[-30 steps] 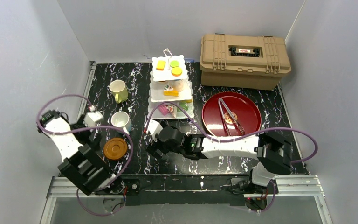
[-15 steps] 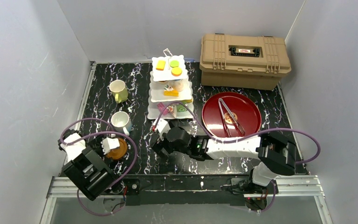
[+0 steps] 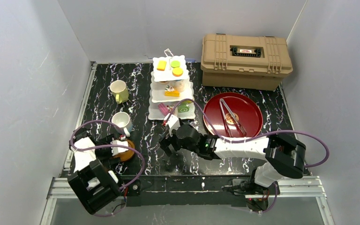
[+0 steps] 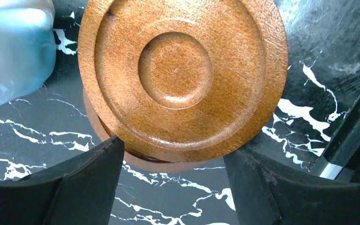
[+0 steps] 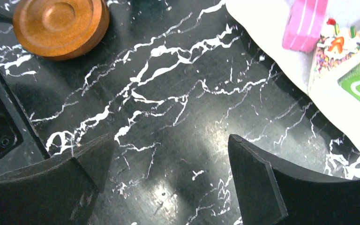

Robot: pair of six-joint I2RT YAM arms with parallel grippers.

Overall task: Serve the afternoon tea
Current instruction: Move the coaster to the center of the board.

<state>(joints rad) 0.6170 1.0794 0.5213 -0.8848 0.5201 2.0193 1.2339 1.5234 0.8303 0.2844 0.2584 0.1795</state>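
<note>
tan case (image 3: 246, 60): back right; tongs (image 3: 223, 105): on red plate (image 3: 251, 110)

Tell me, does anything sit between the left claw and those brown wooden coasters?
Nothing visible does. The left gripper, jaws open, sits right at the edge of the stacked coasters. The white mug stands off to one side, not between them.

This is a robotics lab test cell, not a lived-in room. Plain pale panels (image 3: 28, 70) close in a black marble-patterned desk (image 3: 140, 89) at 9, 12 and 3 o'clock. At 6 o'clock an aluminium rail (image 3: 304, 186) carries the bases of the left arm (image 3: 82, 159) and the right arm (image 3: 239, 147), and purple cables (image 3: 281, 132) loop loose over the desk. The food is pretend: toy pastries (image 3: 177, 71) sit on a white three-tier cake stand (image 3: 157, 96) at 12 o'clock. A tan ribbed plastic case (image 3: 246, 58) stands at 1 o'clock.
</note>
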